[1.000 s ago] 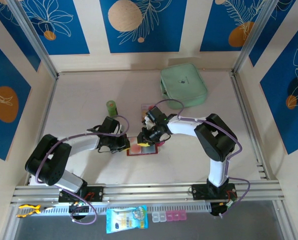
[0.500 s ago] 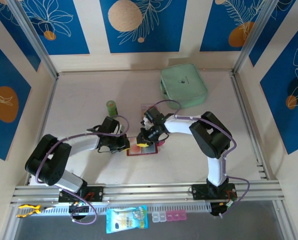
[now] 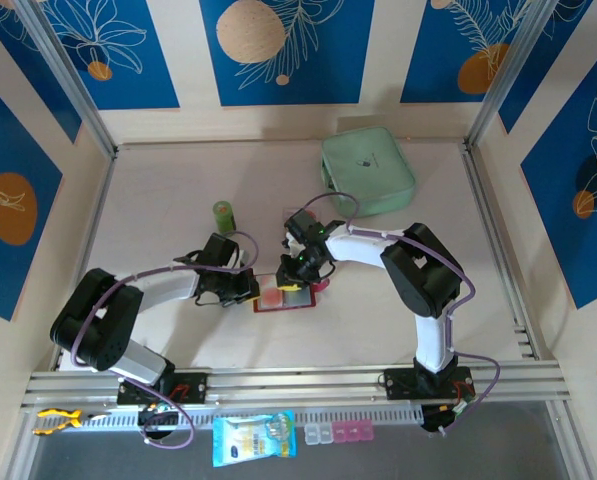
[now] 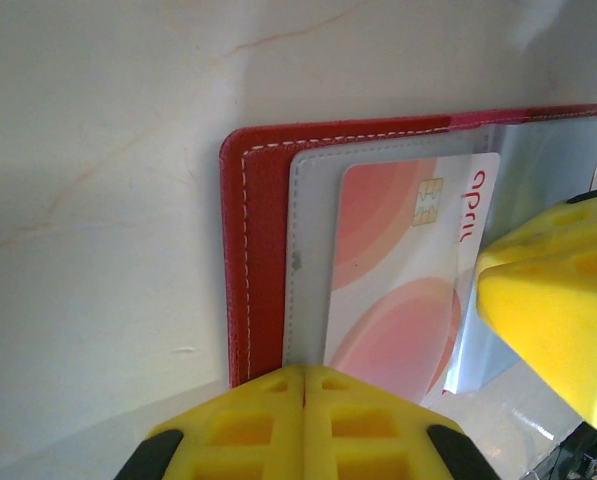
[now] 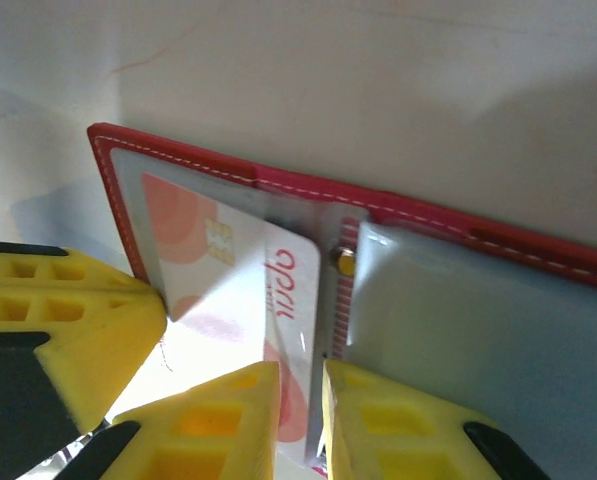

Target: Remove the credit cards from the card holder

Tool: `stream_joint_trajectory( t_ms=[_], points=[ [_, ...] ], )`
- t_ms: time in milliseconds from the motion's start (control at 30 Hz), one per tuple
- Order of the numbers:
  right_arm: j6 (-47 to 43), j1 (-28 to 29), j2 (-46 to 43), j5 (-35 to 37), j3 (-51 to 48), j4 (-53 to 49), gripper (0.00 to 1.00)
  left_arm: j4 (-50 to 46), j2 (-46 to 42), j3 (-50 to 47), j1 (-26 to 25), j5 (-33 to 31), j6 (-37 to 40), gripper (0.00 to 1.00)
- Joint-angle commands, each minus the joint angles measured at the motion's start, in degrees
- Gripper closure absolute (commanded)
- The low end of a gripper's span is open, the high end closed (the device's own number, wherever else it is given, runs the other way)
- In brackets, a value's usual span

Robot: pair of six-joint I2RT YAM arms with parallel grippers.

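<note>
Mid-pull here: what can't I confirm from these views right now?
- Right wrist view: whether the right tool truly pinches the pink-and-white chip card; its corner vanishes between the yellow fingers at the bottom edge.
- Left wrist view: the card's near end, behind the left tool's fingers; the dark red leather card holder's near edge, under the shut left tool.
- Top view: how many cards are inside; both tools cover the holder, too small.

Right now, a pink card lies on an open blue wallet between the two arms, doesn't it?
Not blue. The left wrist view shows the wallet is dark red. The pink card does lie on it; the rest is right.
</note>
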Motion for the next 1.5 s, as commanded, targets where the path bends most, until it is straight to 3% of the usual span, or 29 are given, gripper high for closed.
stream_joint_trajectory(
  t_ms=[0, 200, 833, 1267, 1467],
  points=[
    [-2.3, 0.5, 0.5, 1.3, 1.9, -3.8, 0.79, -2.1, 1.1, 0.7, 0.8, -0.4, 0.9, 1.0],
    [-0.1, 0.5, -1.1, -3.8, 0.3, 0.6, 0.79, -2.0, 1.6, 1.0, 0.8, -0.2, 1.0, 1.0],
    [3.2, -0.1, -0.6, -4.3, -2.8, 2.4, 0.79, -3.2, 2.7, 1.0, 0.8, -0.3, 1.3, 1.0],
    [6.3, -1.6, -2.6, -12.5, -8.0, 13.8, 0.82, -3.0, 2.9, 1.1, 0.8, -0.3, 1.2, 1.0],
    [6.5, -2.0, -3.0, -12.3, -8.6, 14.1, 0.86, -3.1, 2.8, 1.0, 0.9, -0.3, 1.1, 1.0]
  ],
)
